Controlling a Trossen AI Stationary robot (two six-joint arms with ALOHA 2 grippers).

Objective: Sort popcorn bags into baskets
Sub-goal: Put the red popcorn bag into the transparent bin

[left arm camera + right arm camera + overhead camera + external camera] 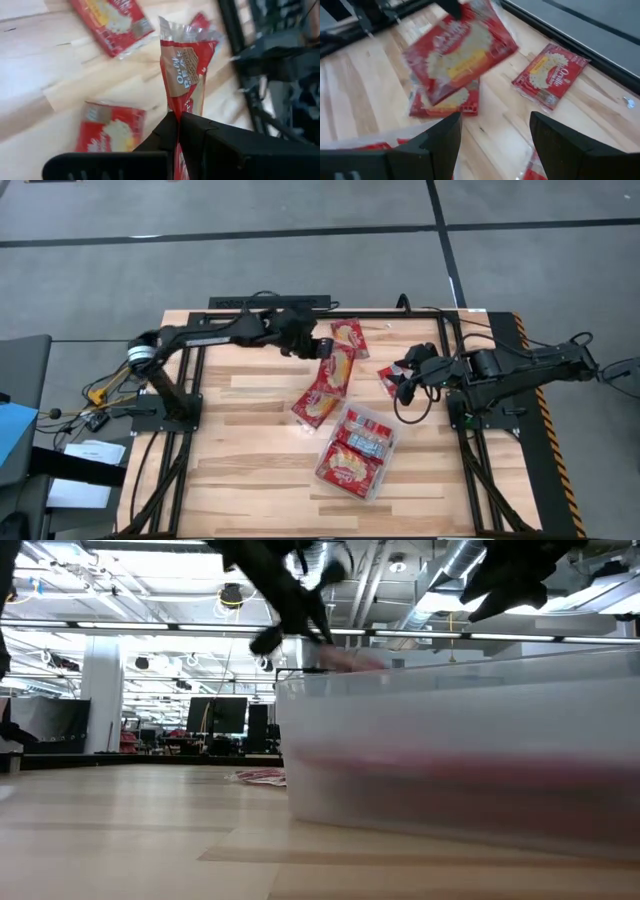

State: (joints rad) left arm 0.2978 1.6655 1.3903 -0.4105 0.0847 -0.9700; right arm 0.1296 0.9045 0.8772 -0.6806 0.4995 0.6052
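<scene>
My left gripper [322,347] is shut on a red popcorn bag [338,366] above the middle of the table's far half. Other bags lie flat on the wood: one near the far edge [350,335], one in the middle [317,406], one [386,378] beside my right gripper [403,380]. That gripper hovers open at the right, with nothing between its fingers [440,145]. The clear basket [385,470] stands near the middle front with red bags [350,465] inside. My left gripper pinches the bag by one end [176,107] between its two fingers [195,127]. The fingers come slanting down from the table's left. The bag sticks out beyond the fingertips, bent along its length, lifted clear of the table [350,660].
Black frame rails [455,340] run along the table's far and side edges. The basket's clear wall [460,740] fills the right of the low view. Bare wood [240,450] lies at the near left.
</scene>
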